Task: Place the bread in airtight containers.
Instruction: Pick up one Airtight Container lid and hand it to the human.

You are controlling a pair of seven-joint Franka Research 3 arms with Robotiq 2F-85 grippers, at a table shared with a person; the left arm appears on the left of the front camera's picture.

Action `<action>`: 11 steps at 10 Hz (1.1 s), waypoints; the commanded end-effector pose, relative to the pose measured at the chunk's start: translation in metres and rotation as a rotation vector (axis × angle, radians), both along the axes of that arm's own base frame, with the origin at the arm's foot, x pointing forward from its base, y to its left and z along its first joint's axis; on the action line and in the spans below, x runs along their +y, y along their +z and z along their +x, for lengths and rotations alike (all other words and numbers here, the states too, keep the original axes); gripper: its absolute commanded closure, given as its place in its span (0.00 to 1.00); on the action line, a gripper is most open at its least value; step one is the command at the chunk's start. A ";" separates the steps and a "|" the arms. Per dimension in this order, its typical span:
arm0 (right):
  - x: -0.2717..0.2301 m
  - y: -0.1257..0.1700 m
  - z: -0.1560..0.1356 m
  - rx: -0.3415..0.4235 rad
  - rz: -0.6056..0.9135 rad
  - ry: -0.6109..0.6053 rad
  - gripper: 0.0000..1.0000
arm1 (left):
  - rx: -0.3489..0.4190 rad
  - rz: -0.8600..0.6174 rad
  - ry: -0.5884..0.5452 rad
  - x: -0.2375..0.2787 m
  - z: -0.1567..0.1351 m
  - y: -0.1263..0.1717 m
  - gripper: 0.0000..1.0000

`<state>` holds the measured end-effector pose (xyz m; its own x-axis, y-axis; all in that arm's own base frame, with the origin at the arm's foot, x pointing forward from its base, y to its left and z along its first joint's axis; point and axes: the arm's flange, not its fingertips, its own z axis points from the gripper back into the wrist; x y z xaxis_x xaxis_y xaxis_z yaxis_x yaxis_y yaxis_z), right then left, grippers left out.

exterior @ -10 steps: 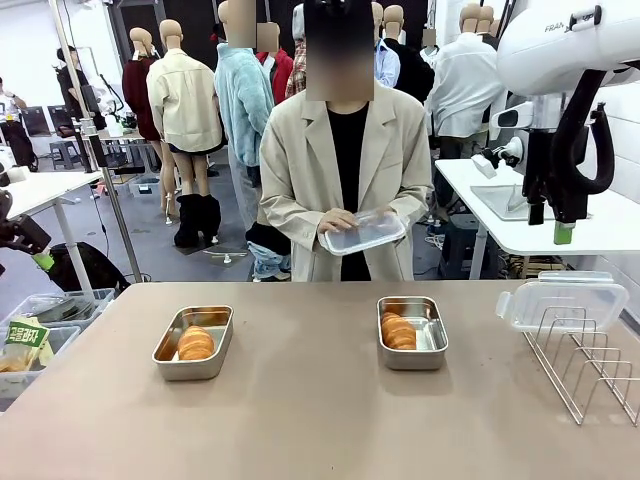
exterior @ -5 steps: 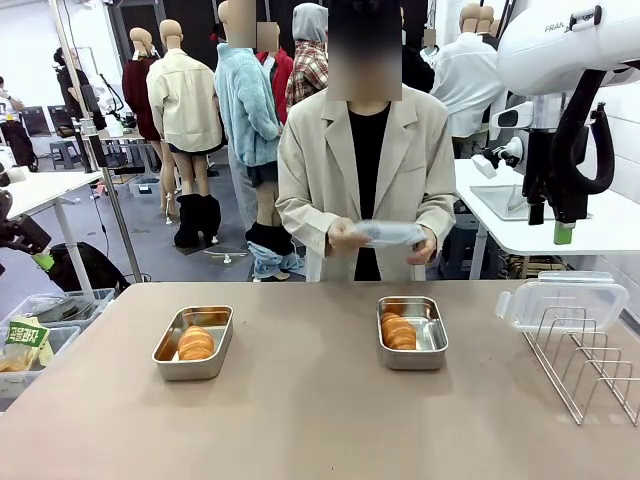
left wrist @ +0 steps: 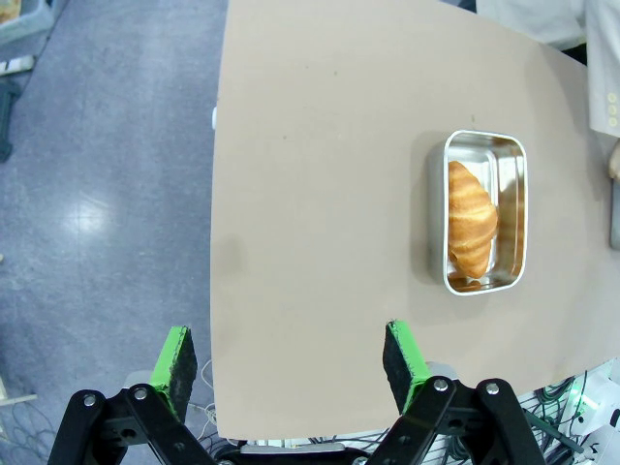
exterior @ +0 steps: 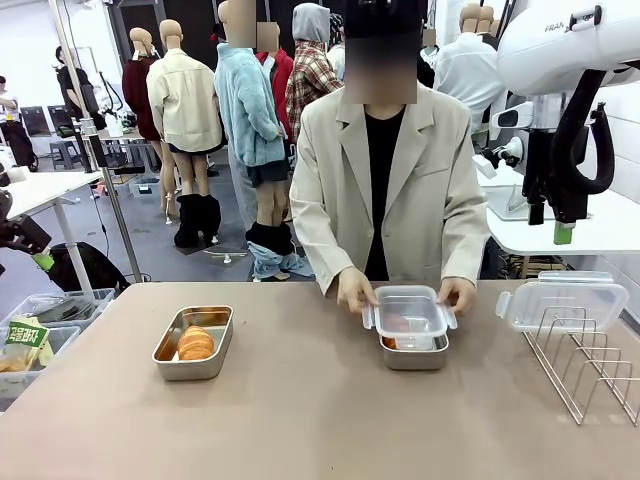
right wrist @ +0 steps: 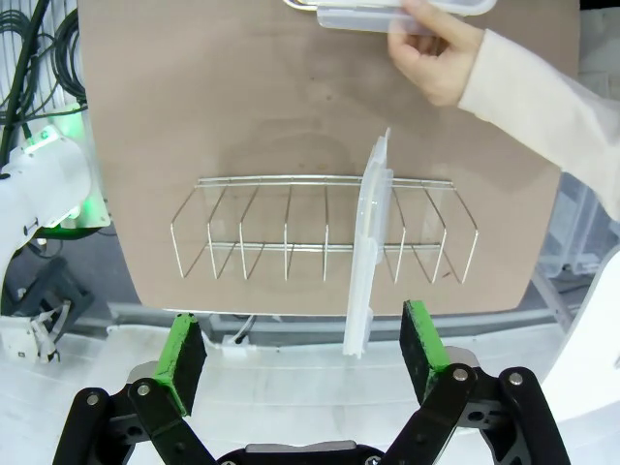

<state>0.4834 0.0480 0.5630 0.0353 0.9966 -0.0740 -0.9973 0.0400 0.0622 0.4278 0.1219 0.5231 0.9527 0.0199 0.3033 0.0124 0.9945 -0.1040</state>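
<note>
One bread roll [exterior: 195,343] lies in the open steel container [exterior: 170,360] at the table's left; from above, this bread [left wrist: 472,218] and its container [left wrist: 438,208] lie well ahead of my open, empty left gripper [left wrist: 289,363]. On the right container [exterior: 412,357], a person's two hands [exterior: 355,293] press a clear lid [exterior: 408,310]. Bread shows dimly through it. My right gripper [exterior: 552,222] hangs high at the right, open and empty. In its own view the right gripper [right wrist: 302,351] hovers over a wire rack [right wrist: 291,232], where another clear lid [right wrist: 368,252] stands on edge.
The wire rack [exterior: 585,360] with its clear lid [exterior: 560,300] takes up the table's right end. The person stands at the far edge, sleeves over the table. Bins [exterior: 35,330] sit on the floor at the left. Bare tabletop lies between and in front of the containers.
The person stepped right and forward and lowered the clear lid from chest height onto the right container. Neither arm has moved.
</note>
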 end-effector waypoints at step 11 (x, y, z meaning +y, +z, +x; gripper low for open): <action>-0.001 0.001 -0.001 0.009 0.000 0.001 0.00 | -0.007 -0.003 0.004 0.001 -0.001 0.001 0.00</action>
